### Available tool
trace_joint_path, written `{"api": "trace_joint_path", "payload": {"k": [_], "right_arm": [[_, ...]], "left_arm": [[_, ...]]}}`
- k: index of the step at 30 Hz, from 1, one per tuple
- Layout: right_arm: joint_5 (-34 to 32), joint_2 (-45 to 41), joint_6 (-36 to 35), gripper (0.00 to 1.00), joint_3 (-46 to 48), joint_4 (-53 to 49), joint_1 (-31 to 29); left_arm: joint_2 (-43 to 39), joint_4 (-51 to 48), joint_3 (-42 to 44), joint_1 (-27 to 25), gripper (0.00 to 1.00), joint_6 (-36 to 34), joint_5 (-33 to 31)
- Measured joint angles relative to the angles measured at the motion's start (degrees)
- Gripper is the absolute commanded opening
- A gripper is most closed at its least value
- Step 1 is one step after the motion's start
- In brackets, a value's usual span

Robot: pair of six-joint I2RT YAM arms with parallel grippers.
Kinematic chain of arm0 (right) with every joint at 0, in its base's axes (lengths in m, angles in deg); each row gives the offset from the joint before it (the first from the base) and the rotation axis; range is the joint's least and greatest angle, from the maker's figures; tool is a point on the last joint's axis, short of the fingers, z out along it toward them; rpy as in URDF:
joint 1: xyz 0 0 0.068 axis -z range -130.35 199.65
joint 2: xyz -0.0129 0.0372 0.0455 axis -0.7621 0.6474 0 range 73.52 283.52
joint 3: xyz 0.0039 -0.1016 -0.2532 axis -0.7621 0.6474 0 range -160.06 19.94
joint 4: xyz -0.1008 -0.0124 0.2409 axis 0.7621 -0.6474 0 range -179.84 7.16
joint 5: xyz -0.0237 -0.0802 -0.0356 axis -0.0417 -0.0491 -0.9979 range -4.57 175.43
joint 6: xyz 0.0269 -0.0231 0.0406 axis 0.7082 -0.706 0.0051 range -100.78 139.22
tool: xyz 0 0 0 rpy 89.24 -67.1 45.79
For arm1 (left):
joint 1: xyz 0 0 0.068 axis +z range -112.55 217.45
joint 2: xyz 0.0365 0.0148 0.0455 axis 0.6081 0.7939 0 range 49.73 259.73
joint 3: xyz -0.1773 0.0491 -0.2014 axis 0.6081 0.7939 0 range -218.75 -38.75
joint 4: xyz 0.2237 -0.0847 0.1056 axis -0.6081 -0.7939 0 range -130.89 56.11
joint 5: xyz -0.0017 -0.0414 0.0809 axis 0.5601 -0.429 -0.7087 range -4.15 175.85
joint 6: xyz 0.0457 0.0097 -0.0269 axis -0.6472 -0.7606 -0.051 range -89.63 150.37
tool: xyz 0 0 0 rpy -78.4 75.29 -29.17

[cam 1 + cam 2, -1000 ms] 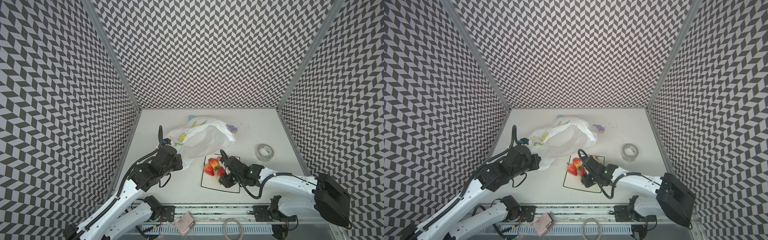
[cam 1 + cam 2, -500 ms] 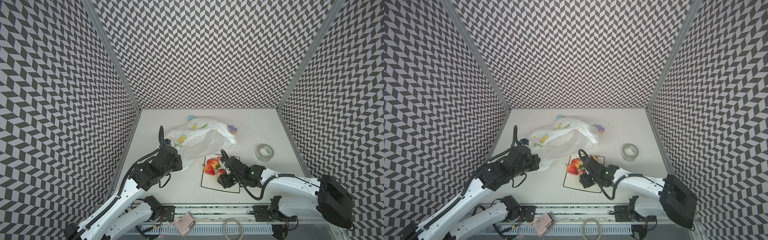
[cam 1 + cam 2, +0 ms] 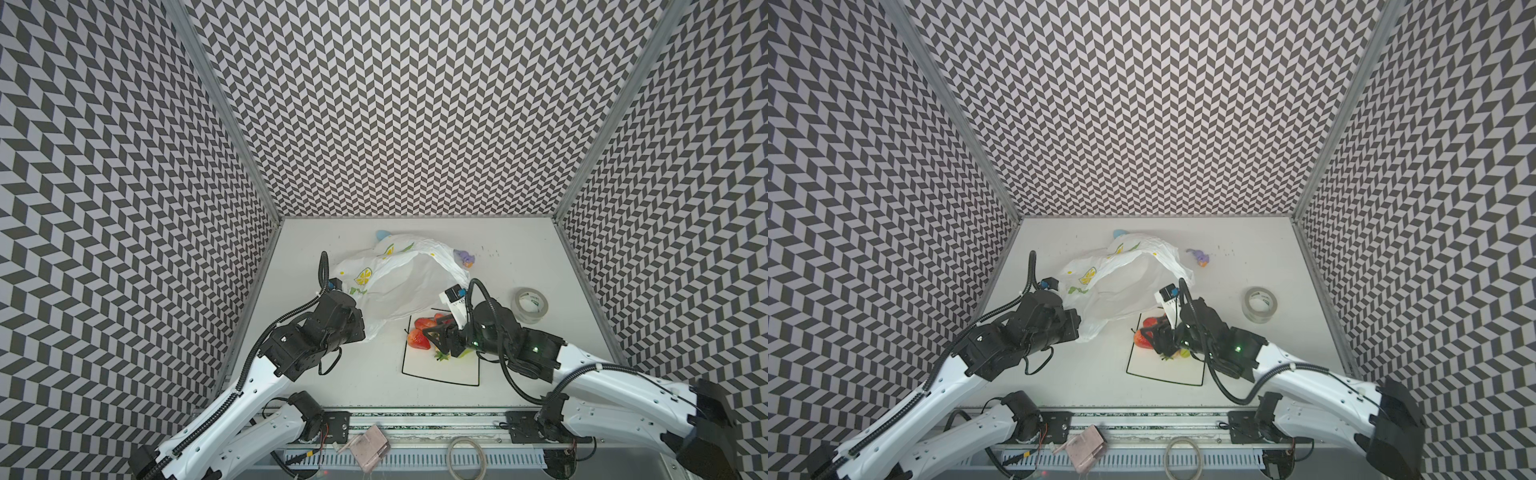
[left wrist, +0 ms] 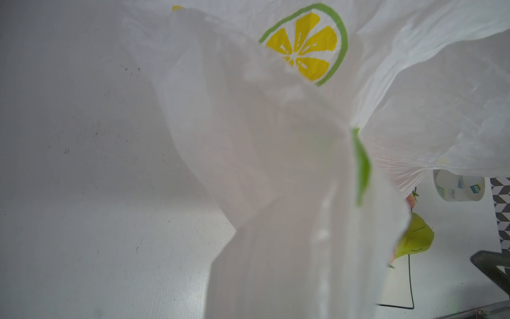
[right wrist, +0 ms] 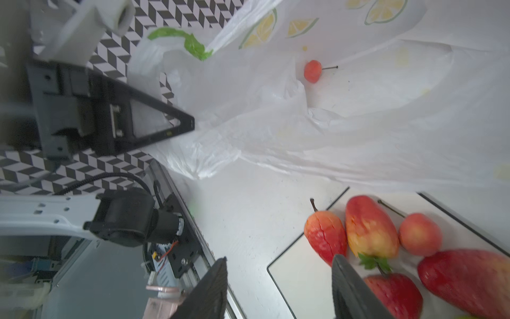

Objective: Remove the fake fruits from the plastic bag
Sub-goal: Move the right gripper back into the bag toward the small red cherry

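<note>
While the left gripper (image 5: 190,125) clamps the near-left edge of the plastic bag (image 3: 399,286), the right gripper (image 5: 278,259) hangs open over one black-rimmed plate (image 3: 436,374) bearing at least five fake fruits (image 5: 369,226); one red fruit (image 5: 312,71) lies inside the bag. Print on the one tape roll (image 3: 531,305) is unreadable.

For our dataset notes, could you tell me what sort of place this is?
Probably a robot lab cell: chevron-patterned walls enclose a white table, and two arms mount on a front rail.
</note>
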Motion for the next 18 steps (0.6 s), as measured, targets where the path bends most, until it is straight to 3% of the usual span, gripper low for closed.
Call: {"api": "trace_joint_path", "payload": {"k": [9, 18], "right_arm": [[-4.3, 23.6, 10.1, 0.46, -12.7, 11.0, 1.4], [-1.9, 46.3, 20.5, 0.51, -27.3, 14.9, 4.7]], "left_arm": [[0.2, 0.1, 0.0, 0.0, 0.00, 0.0, 0.0], [0.4, -0.3, 0.0, 0.0, 0.00, 0.0, 0.1]]}}
